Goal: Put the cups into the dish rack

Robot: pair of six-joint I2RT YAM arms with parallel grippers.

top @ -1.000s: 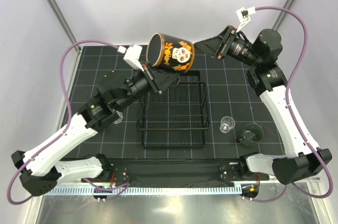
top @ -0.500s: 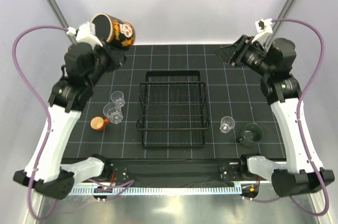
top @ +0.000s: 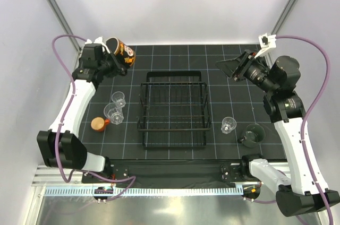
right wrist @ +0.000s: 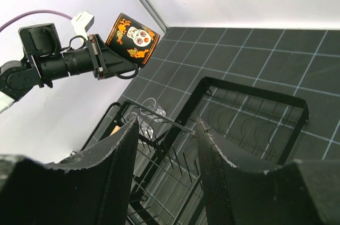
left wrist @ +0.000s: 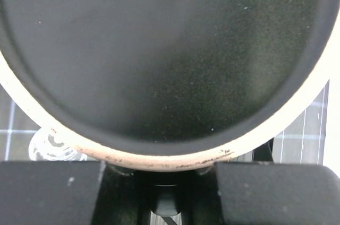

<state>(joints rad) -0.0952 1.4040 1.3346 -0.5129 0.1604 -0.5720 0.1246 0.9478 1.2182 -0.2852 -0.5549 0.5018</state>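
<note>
The left fingers [top: 113, 61] were clenched on the mug [top: 121, 50]. It hung tilted in the upper left of the overhead view, above the far left corner of the bench [top: 170, 52] and well apart from the rack [top: 172, 72]. One second before, the same mug had been held over the rack's far edge. Half a second before, it had swung out high to the upper left, and at inspection it sat lower in that same corner. The left wrist view showed little but the mug's dark underside and pale foot ring. The right fingers [top: 227, 65] stood released, holding nothing, raised in the upper right after drawing back from the rack's far side. No cup lay in the rack. Two clear cups [top: 118, 98] and the orange cup [top: 98, 124] stood left of it, while a third clear cup and the green cup [top: 254, 133] stood to its right. Assessment: the mug had been carried away from its target, so loading had not begun. It would need bringing back over the rack and lowering before any release.
</note>
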